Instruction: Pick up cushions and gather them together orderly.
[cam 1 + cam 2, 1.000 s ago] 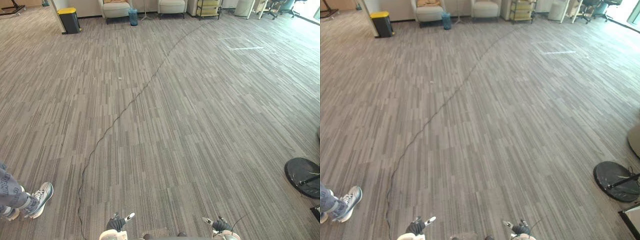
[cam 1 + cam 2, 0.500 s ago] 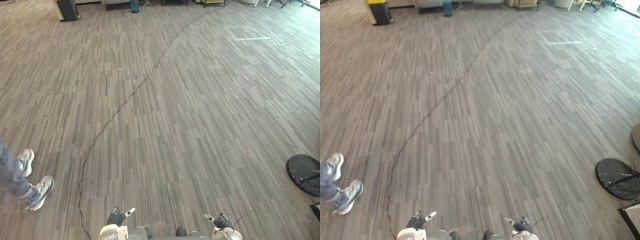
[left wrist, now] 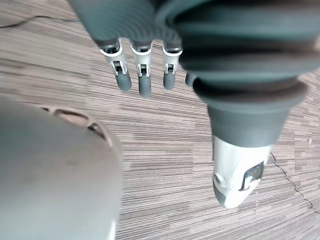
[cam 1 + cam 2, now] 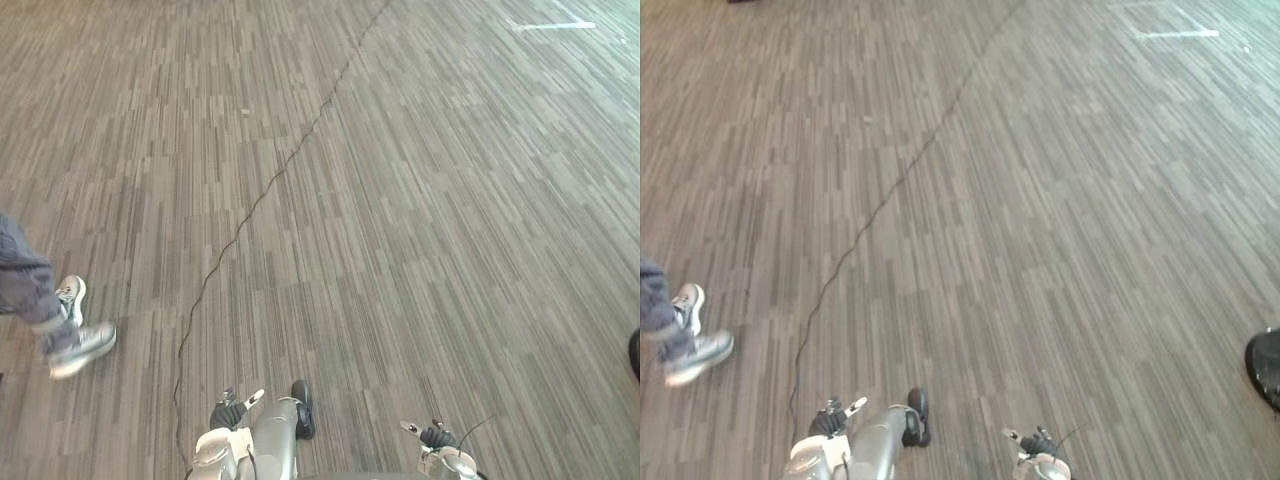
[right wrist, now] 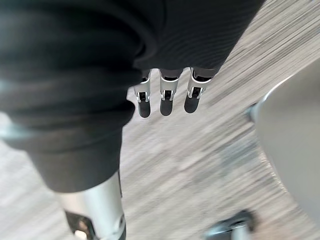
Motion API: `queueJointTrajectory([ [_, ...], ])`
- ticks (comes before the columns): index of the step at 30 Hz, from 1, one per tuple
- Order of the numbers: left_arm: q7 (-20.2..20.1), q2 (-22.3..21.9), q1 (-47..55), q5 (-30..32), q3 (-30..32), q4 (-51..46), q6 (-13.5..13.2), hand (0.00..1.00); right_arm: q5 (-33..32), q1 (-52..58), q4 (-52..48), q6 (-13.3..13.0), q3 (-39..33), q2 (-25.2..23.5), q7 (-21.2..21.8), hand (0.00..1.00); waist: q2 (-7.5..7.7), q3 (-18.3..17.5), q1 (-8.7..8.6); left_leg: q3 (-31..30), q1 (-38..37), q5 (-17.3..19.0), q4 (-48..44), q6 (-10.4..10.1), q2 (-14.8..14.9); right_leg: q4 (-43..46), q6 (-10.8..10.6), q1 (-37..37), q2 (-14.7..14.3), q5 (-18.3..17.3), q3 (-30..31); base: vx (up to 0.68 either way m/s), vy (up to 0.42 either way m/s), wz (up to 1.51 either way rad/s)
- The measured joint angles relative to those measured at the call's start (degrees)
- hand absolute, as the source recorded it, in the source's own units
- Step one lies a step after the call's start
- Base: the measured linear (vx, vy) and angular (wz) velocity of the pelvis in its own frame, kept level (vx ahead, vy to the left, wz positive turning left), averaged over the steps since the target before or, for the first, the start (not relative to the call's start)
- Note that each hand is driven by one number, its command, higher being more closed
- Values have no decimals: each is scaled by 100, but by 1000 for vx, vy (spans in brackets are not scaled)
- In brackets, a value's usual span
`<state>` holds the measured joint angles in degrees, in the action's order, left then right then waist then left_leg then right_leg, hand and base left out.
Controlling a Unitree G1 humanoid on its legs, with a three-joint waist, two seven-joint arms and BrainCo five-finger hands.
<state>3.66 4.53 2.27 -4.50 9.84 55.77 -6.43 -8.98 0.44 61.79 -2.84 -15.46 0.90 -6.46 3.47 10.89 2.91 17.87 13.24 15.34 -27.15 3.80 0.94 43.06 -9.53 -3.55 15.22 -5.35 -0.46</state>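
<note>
Carpet (image 4: 400, 200) in grey striped tiles runs ahead of both hands. The left hand (image 4: 232, 412) and the right hand (image 4: 436, 436) hang low at the robot's sides, each with straight, relaxed fingers and an empty palm, as both wrist views confirm. Neither hand carries any of the cushions, and where the cushions lie cannot be told from this position. Since a second ago the whole head view has tipped downward and advanced (a camera move, not a move of the things): the bin and chairs far ahead of the hands have passed out of frame, and the round black base (image 4: 1265, 365) sits further out to the right of the right hand. A person has stepped along the floor; the shoes (image 4: 80, 345) stand ahead of the left hand and well off to its left. Judgement: the robot is walking and searching, and no pick has begun. The next step calls for locating a cushion, with clearance kept from the person.
</note>
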Motion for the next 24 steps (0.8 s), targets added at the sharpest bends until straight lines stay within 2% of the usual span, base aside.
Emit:
queueJointTrajectory([
  [1,1,80,-6,49,-84,88,76,0,1,36,5,0,7,5,16,0,11,26,-26,-43,-516,110,280,-25,-98,1238,182,522,22,-153,-144,500,131,4],
  [2,14,99,69,91,-132,124,95,0,-4,82,-58,-15,15,42,35,0,-57,47,-89,-72,-1108,125,720,-43,-145,1845,464,927,32,-414,-551,496,122,3],
  [3,17,110,70,92,-179,124,96,0,0,83,-81,-23,27,70,35,0,-66,42,-128,-88,-1322,123,894,-46,-152,1921,544,1077,29,-496,-728,415,91,3],
  [4,14,121,87,91,-241,131,98,0,-1,72,-142,-40,46,103,47,0,-97,64,-170,-116,-1691,112,1189,-60,-151,1878,651,1339,-20,-697,-1070,521,70,15],
  [5,3,109,68,90,-289,234,98,0,-1,39,-232,-82,48,148,72,0,-162,102,-247,-148,-2207,106,1560,-69,-80,1137,790,1756,-207,-1041,-1623,535,45,17],
  [7,-4,93,34,89,-298,239,100,0,-10,-7,-259,-129,45,149,94,0,-200,129,-301,-151,-2478,106,1790,-69,-16,194,833,2098,-408,-1076,-1929,598,-5,20],
  [8,-5,86,18,87,-299,241,101,0,-21,-66,-278,-135,33,151,108,0,-228,150,-342,-189,-2689,108,1950,-71,27,-711,876,2341,-636,-886,-2007,559,-46,32],
  [10,-9,70,25,89,-298,241,98,0,-57,-100,-296,-124,5,160,122,0,-227,173,-402,-317,-3041,138,2156,-126,79,-2239,914,2471,-961,-130,-1952,629,-118,56],
  [11,-12,60,65,90,-295,236,94,0,-64,-56,-273,-120,1,167,127,0,-195,176,-408,-463,-3274,246,2224,-315,79,-2960,967,2426,-1089,393,-1896,815,-200,78],
  [12,-14,-22,76,91,-256,284,93,0,-115,-45,-248,-123,-41,200,148,0,-240,203,-471,-671,-3556,347,2210,-492,189,-2708,1442,2380,-1179,1174,-1726,690,-183,54],
  [13,-16,-110,72,97,-192,335,92,0,-107,-87,-245,-118,-75,262,154,0,-388,193,-443,-727,-3567,346,2134,-494,328,-2394,1451,2454,-1245,875,-1746,636,-193,33],
  [14,-32,-207,75,106,-94,341,92,0,-108,-96,-293,-124,-218,245,171,0,-504,168,-423,-805,-3406,265,1677,-633,478,-2030,1555,2526,-1278,483,-1817,617,-227,4],
  [15,-22,-362,80,115,101,340,94,0,-116,-92,-405,-116,-396,210,182,0,-653,229,-420,-854,-3009,127,573,-842,713,-1922,1587,2362,-1390,167,-1925,614,-240,5],
  [16,-23,-403,83,117,189,337,98,0,-117,-73,-468,-112,-429,192,179,0,-703,257,-422,-884,-2790,-15,-4,-893,825,-1943,1598,2255,-1463,70,-1930,741,-233,-3],
  [17,-37,-512,93,106,392,256,100,0,-124,-48,-537,-111,-440,175,167,0,-799,321,-405,-993,-2153,-646,-1636,-985,1171,-2079,1661,1878,-1635,-96,-1918,603,-138,-5],
  [18,-37,-533,102,109,477,165,100,0,-123,-33,-569,-86,-423,150,154,0,-831,347,-392,-976,-1798,-678,-2530,-1016,1384,-2169,1699,1601,-1747,-187,-1917,605,-116,-18],
  [19,-42,-528,116,109,551,12,95,0,-153,11,-620,-55,-338,109,155,0,-790,406,-330,-821,-1365,-581,-3571,-1022,1657,-2320,1769,1106,-1872,-338,-1829,676,-105,-29],
  [20,-37,-484,180,100,611,-218,79,0,-250,41,-662,-49,-186,39,131,0,-609,468,-246,-593,-800,-364,-3994,-895,1726,-2695,1787,395,-1901,-544,-1661,561,-92,-33],
  [22,-46,-439,241,81,602,-380,26,0,-299,46,-664,-52,-153,-44,131,0,-478,433,-192,-353,-340,-217,-3648,-780,1666,-3034,1724,5,-1892,-612,-1431,515,-69,-41],
  [23,-51,-423,244,60,593,-463,-10,0,-307,1,-586,-56,-151,-70,128,0,-452,424,-103,-190,12,-63,-2945,-723,1553,-3297,1597,-354,-1841,-568,-1253,525,-21,-65],
  [24,-49,-423,238,18,594,-471,-33,0,-321,-32,-516,-56,-166,-72,128,0,-448,424,-51,-125,113,-45,-2489,-700,1481,-3384,1560,-475,-1811,-578,-1162,566,50,-82],
])
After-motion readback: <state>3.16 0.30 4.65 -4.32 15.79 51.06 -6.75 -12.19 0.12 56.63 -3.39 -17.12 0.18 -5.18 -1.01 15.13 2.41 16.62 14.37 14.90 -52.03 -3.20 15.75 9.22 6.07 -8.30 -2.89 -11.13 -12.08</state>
